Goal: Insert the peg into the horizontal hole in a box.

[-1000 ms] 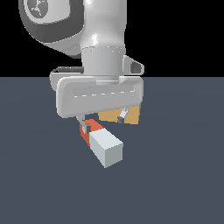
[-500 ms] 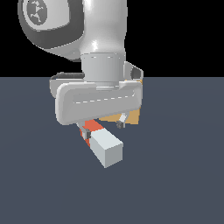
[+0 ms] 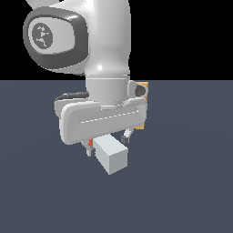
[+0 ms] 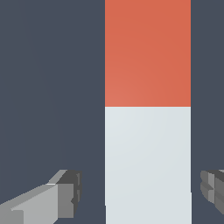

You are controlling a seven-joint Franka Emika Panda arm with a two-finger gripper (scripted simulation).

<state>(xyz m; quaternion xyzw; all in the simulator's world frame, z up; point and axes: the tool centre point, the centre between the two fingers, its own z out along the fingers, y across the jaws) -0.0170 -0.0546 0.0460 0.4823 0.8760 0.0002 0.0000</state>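
The peg (image 3: 111, 155) lies on the dark floor, its pale end toward the camera; only a sliver of its red-orange end (image 3: 91, 142) shows under the hand. In the wrist view the peg (image 4: 147, 162) runs between my fingers, its red end (image 4: 147, 52) farther off. My gripper (image 3: 107, 144) is open and straddles the pale part, with a gap on each side between the fingers (image 4: 65, 194) and the peg. The tan box (image 3: 144, 87) stands behind the hand, mostly hidden. Its hole is hidden.
The arm's large white hand (image 3: 104, 120) and link fill the middle of the exterior view. Dark grey floor (image 3: 191, 182) surrounds the peg.
The hand has come down over the peg. Its fingers now sit on either side of the pale end, and it covers more of the box and the red end.
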